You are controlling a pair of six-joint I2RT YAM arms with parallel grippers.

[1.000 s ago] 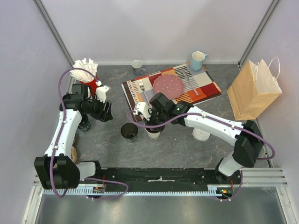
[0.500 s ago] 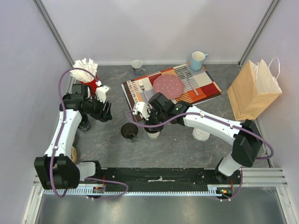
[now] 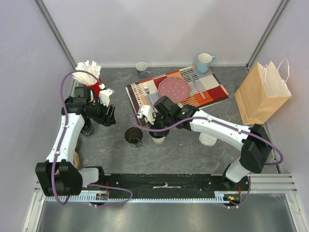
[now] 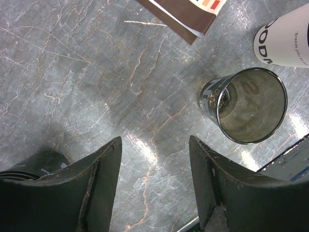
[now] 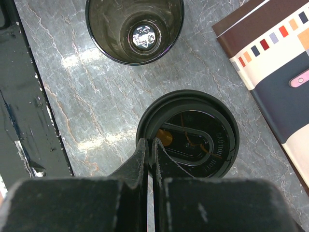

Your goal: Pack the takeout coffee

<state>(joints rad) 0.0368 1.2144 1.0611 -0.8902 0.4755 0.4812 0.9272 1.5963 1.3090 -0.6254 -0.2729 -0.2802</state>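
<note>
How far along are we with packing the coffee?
Nothing looks packed yet. The cream-white cup with its black lid stands on the table beside the glass tumbler, well away from the paper bag. In hand: the right gripper, fingers closed, sits at the lid's rim. The left gripper is open and empty. Left: get the cup into the bag.

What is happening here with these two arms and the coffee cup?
The right gripper is down at the cream-white cup with the black lid, its fingers closed together at the lid's rim; whether they pinch it is unclear. The left gripper hovers open over the table beside an empty dark glass, holding nothing. The cup stands on the table; the paper bag waits at the right.
</note>
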